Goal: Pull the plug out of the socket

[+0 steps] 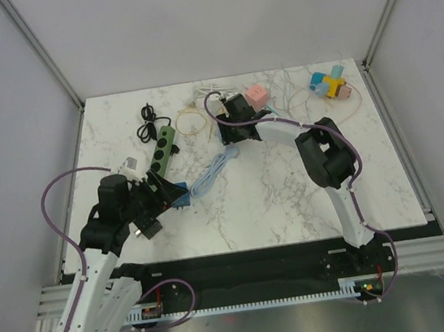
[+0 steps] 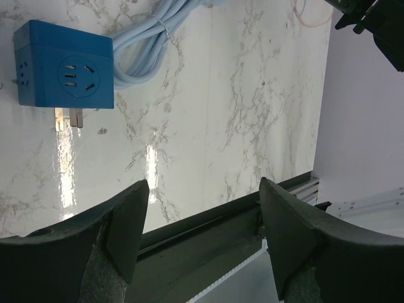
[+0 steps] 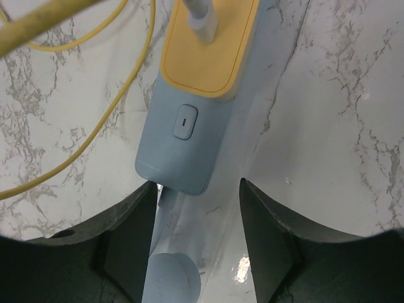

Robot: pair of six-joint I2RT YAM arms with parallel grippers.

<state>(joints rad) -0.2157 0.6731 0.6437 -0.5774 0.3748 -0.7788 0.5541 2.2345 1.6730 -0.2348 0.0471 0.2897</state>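
Note:
A light blue power strip (image 3: 183,145) with a yellow face (image 3: 208,50) lies on the marble. A white plug (image 3: 201,17) sits in the yellow face at the top edge of the right wrist view. My right gripper (image 3: 199,218) is open, and its fingers (image 3: 129,233) straddle the strip's near end and its light blue cord. In the top view this gripper (image 1: 231,125) covers the strip at the back centre. My left gripper (image 2: 202,218) is open and empty above the left part of the table, near a blue cube adapter (image 2: 66,71) lying with its prongs showing; the adapter also shows in the top view (image 1: 181,194).
A coiled light blue cable (image 1: 211,174) lies mid-table. A green power strip (image 1: 162,148), a black cable (image 1: 147,122) and a yellow cable loop (image 1: 191,121) lie at the back left. A pink cube (image 1: 257,94) and a colourful adapter (image 1: 328,85) sit at the back right.

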